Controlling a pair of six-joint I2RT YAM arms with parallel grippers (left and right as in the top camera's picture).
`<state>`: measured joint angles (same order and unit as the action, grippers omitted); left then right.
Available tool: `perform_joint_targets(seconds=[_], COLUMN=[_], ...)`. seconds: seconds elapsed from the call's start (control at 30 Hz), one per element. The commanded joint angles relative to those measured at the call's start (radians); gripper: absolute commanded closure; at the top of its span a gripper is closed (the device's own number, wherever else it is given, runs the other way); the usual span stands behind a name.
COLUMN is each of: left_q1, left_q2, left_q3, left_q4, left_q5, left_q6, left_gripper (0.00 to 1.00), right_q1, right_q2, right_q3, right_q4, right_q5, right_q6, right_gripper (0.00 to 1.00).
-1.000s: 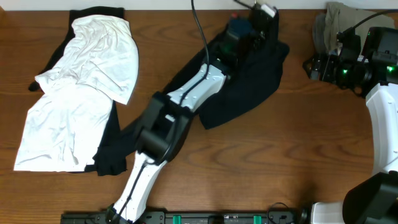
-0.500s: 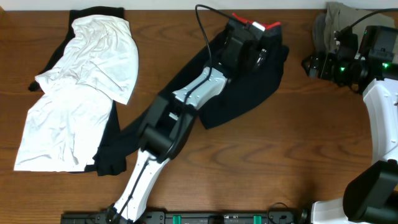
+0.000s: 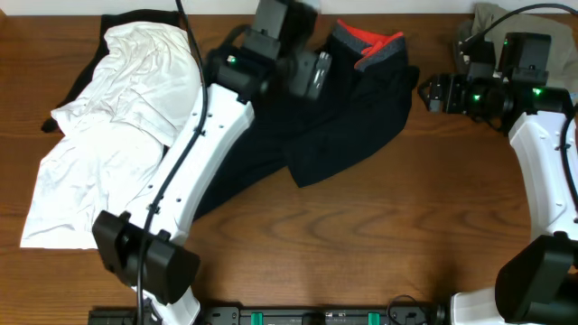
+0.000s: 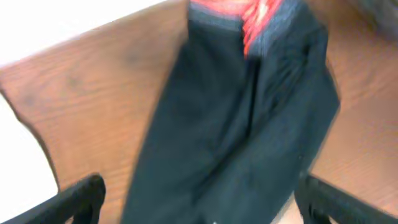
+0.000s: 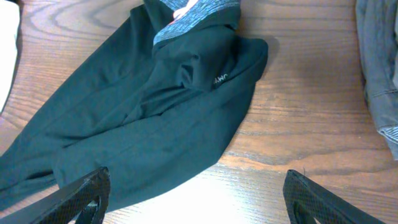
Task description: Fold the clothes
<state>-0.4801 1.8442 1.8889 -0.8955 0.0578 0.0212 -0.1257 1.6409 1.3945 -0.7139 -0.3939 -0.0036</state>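
Left tool (image 4: pixel 198 200) and right tool (image 5: pixel 199 196) both spread wide, holding nothing. I'd flatten the pants (image 3: pixel 361 122) first, then pinch the waistband (image 3: pixel 368 47) corners evenly.

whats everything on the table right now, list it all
pants: one, black with grey waistband edged red-orange, top centre, legs trailing to the lower left
white garment: one, white, crumpled at the left
black cloth: under the white garment; cannot tell if it is the pants' legs
khaki garment: one, khaki-beige, far right corner
table: one, brown wood
left hand: one, black, open, above the pants
right hand: one, black, open, right of the pants, holding nothing
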Motion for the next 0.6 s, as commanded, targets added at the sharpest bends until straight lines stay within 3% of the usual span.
perform_joint_targets(seconds=[0.0,0.1,0.27,0.5,0.57], left_q1=[-0.010,-0.008,-0.009,-0.019,-0.026], left_q2=[0.071,0.095,0.099,0.099,0.099], left_q3=[-0.064,-0.143,-0.314,-0.470,-0.502], left_q4=[-0.129,-0.166,-0.074,0.061,0.114], left_q5=[0.047,0.047,0.047,0.048,0.048], left_q6=[-0.032,-0.155,-0.394,-0.530,-0.570], left_gripper=[0.02,0.02,0.02,0.07,0.13], right_q1=[0.008,0.008,0.007,0.007,0.007], right_q2=[0.004,0.004,0.004,0.004,0.004], right_q3=[0.016,0.016,0.016,0.016,0.016], right_q4=[-0.004,-0.003,0.000,0.003,0.004], right_q5=[0.001,0.001,0.001,0.001,0.001], right_q6=[0.000,0.000,-0.001,-0.001,-0.001], right_gripper=[0.13,0.13,0.13,0.13,0.13])
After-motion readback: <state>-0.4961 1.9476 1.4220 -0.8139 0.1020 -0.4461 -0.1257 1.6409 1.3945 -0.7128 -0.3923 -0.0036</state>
